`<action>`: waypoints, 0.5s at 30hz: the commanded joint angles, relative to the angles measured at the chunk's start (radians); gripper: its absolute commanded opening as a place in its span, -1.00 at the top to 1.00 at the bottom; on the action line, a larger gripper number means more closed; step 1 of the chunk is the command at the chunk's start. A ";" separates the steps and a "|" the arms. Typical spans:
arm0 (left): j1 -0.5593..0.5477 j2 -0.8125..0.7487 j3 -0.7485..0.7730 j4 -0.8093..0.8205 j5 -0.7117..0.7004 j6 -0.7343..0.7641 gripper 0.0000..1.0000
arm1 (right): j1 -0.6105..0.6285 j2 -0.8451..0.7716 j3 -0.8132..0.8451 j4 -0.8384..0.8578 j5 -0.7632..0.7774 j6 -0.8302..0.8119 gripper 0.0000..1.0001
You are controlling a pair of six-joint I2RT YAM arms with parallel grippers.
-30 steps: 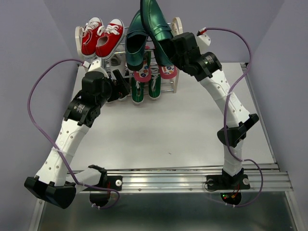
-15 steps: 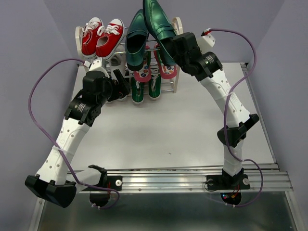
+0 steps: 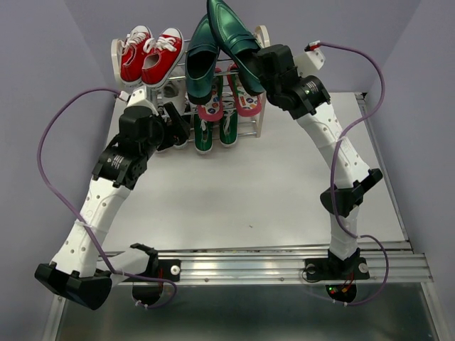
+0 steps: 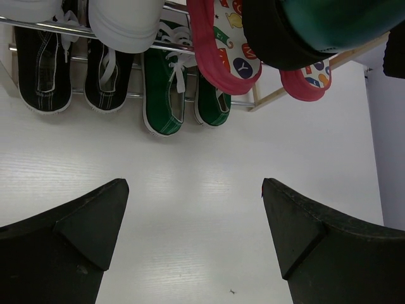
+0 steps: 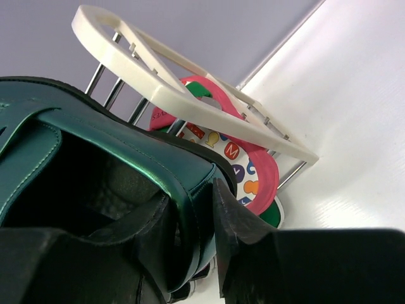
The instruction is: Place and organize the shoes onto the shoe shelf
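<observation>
Noted since the previous frame: a slight lift and rightward swing of the held loafer (image 3: 231, 32), and the left arm drawn a little toward its own side. Found the right gripper (image 3: 254, 67) loosening on that loafer's heel rim, one finger inside and one outside, with the shoe raised over the top tier of the shoe shelf (image 3: 260, 124). Found the left gripper (image 4: 196, 215) spread wide, holding nothing, over the table (image 3: 249, 185) in front of the green sneakers (image 4: 164, 95) on the bottom tier. Recorded the second loafer (image 3: 199, 60) resting on the top tier beside the red sneakers (image 3: 149, 55), and the flip-flops (image 3: 238, 99) on the middle tier.
</observation>
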 commanded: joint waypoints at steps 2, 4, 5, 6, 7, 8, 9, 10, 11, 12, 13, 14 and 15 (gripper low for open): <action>-0.001 -0.048 0.045 0.000 -0.036 -0.006 -0.98 | 0.006 -0.062 0.037 0.174 0.089 0.094 0.33; -0.001 -0.054 0.039 0.000 -0.042 -0.009 -0.98 | 0.030 -0.059 0.032 0.214 0.089 0.091 0.34; -0.001 -0.057 0.037 -0.001 -0.047 -0.009 -0.98 | 0.044 -0.059 0.026 0.233 0.101 0.084 0.35; -0.001 -0.058 0.039 -0.008 -0.047 -0.011 -0.98 | 0.056 -0.058 0.011 0.287 0.101 0.070 0.36; -0.001 -0.061 0.039 -0.011 -0.047 -0.011 -0.98 | 0.070 -0.056 0.006 0.312 0.070 0.062 0.36; -0.002 -0.065 0.039 -0.014 -0.049 -0.014 -0.98 | 0.079 -0.053 0.002 0.333 0.066 0.062 0.36; -0.002 -0.068 0.039 -0.017 -0.052 -0.017 -0.98 | 0.092 -0.050 0.002 0.349 0.072 0.070 0.36; -0.002 -0.072 0.040 -0.023 -0.053 -0.019 -0.98 | 0.122 -0.048 0.000 0.388 0.107 0.064 0.35; -0.001 -0.081 0.037 -0.032 -0.058 -0.020 -0.98 | 0.151 -0.041 0.012 0.401 0.145 0.064 0.31; -0.001 -0.088 0.037 -0.038 -0.062 -0.025 -0.98 | 0.152 -0.041 0.012 0.401 0.145 0.064 0.31; -0.001 -0.094 0.036 -0.043 -0.067 -0.026 -0.98 | 0.164 -0.039 0.028 0.404 0.163 0.062 0.31; -0.002 -0.106 0.036 -0.049 -0.078 -0.028 -0.98 | 0.173 -0.042 0.026 0.402 0.221 0.071 0.32; -0.002 -0.114 0.034 -0.064 -0.082 -0.032 -0.98 | 0.182 -0.051 -0.001 0.402 0.252 0.087 0.42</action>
